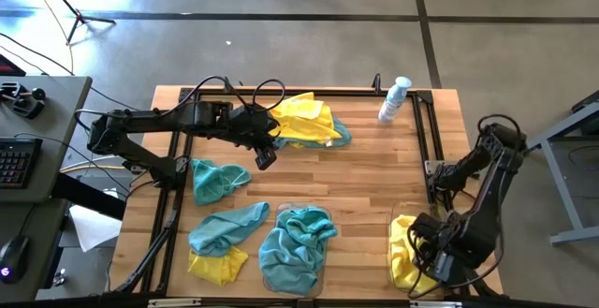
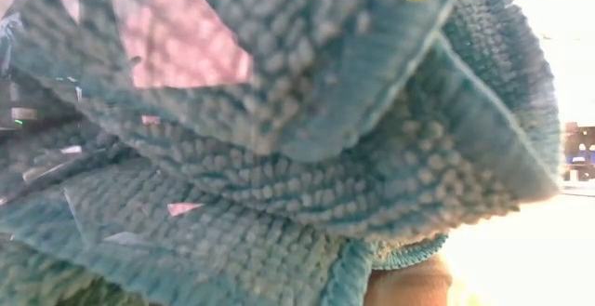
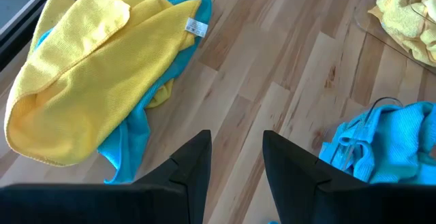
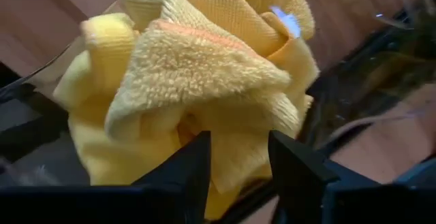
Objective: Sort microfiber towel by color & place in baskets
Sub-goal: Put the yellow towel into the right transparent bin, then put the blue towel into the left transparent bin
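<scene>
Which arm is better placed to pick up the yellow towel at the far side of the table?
Left. The left gripper hovers open beside that yellow towel; the right gripper is over the near-right basket.

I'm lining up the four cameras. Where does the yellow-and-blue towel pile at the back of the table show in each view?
High view: back centre of the table, yellow-and-blue towel pile, beside the left hand.
Low view: not in it.
Left wrist view: upper left.
Right wrist view: not in it.
Shared landmark: bin of blue towels.
</scene>
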`<state>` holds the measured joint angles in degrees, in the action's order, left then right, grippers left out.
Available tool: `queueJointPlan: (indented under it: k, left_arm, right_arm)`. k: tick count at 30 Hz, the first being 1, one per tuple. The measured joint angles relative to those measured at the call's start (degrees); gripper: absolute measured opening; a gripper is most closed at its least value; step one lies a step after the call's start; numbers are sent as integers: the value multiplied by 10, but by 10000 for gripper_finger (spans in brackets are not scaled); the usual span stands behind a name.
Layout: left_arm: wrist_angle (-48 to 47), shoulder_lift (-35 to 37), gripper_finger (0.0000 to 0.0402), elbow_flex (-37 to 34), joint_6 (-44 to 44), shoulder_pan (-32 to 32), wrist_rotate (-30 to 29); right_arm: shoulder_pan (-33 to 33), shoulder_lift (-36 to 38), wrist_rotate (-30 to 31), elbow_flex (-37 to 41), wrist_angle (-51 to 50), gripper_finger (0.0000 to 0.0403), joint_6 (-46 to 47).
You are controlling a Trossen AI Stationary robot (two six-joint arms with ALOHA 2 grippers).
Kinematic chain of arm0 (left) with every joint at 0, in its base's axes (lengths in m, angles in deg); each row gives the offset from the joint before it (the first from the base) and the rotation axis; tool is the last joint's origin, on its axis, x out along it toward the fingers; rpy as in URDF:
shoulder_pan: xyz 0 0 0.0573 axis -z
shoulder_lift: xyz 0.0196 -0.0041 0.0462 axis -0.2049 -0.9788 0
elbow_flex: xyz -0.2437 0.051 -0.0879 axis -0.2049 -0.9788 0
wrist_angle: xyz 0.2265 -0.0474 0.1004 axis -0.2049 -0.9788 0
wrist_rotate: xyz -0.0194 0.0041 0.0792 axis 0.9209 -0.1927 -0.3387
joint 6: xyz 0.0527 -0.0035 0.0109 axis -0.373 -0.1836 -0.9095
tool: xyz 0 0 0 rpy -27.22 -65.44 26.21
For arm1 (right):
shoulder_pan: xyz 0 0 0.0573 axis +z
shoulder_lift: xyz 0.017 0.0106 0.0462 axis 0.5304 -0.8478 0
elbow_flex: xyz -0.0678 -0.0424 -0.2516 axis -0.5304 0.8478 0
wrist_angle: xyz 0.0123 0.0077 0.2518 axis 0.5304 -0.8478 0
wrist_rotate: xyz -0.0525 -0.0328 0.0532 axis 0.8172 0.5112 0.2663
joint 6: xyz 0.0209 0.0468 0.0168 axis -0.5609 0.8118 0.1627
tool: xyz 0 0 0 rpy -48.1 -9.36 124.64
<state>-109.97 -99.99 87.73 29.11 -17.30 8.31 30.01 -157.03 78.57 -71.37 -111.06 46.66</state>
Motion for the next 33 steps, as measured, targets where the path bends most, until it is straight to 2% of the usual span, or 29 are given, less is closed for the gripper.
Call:
queueJointPlan:
  k: [7,11,16,19,24,28,33]
  left_arm:
    - [-4,0,119,0,3,0,-2]
    - [-30,11,119,0,-9,2,-2]
    - [-100,38,119,0,-30,13,-23]
    - [-130,58,119,0,-43,23,-46]
    - [-130,98,119,-8,-81,36,-43]
    - [-115,154,119,-63,-85,38,-42]
    - [-97,239,119,-145,-51,38,-44]
  right_arm:
    - [0,0,13,-79,-94,146,-2]
    - [-7,4,83,-97,-113,146,-12]
    - [-54,7,194,-98,-116,146,22]
    - [-101,7,238,-98,-106,146,-15]
    - [-198,7,258,-98,-56,146,-122]
    - [-272,7,258,-98,-7,146,-214]
    - [-348,7,259,-98,44,146,-309]
